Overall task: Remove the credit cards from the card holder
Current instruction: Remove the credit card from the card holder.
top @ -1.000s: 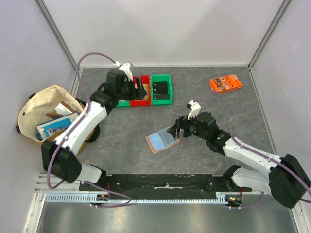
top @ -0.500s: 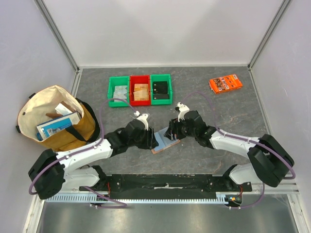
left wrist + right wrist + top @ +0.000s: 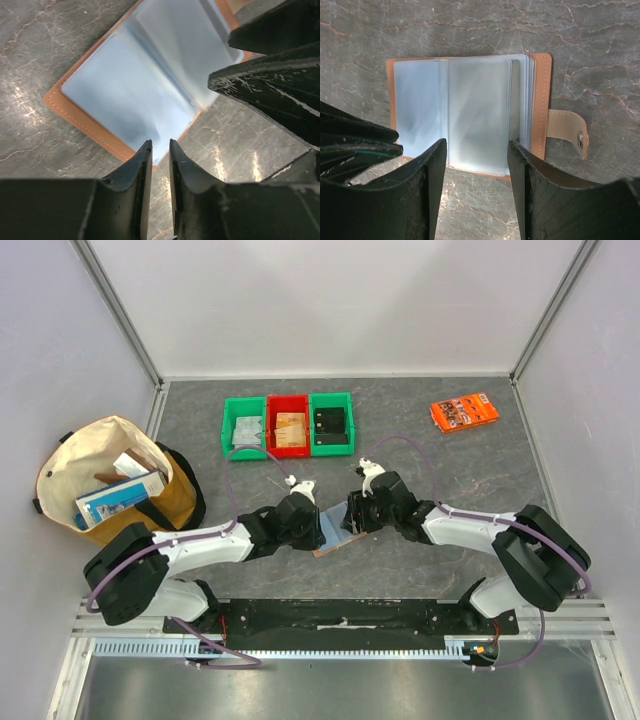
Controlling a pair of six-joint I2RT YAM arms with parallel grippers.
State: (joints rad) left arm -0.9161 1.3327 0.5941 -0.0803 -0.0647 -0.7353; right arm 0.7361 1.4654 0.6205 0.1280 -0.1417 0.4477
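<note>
The card holder point(image 3: 334, 530) lies open on the table, brown leather with clear bluish sleeves point(image 3: 470, 110) and a tab point(image 3: 567, 132) at its right. No credit card shows in the sleeves. My left gripper point(image 3: 160, 145) hovers at the holder's point(image 3: 125, 85) edge, its jaws a narrow slit apart with the holder's corner and table showing between them. My right gripper point(image 3: 476, 146) stands open, straddling the holder's near edge and holding nothing. Both grippers, left point(image 3: 312, 516) and right point(image 3: 350, 514), meet over the holder. Grey-silver point(image 3: 247, 428), tan point(image 3: 290, 427) and black point(image 3: 330, 422) cards lie in the bins.
Three small bins stand in a row at the back: green point(image 3: 228, 430), red point(image 3: 272, 435), green point(image 3: 349, 425). An orange printed packet point(image 3: 465, 411) lies at the back right. A cloth bag point(image 3: 110, 490) with boxes in it stands at the left edge.
My left arm swung from the bins down to the card holder, its jaws narrowing. My right gripper shifted slightly left over the holder and closed partway.
</note>
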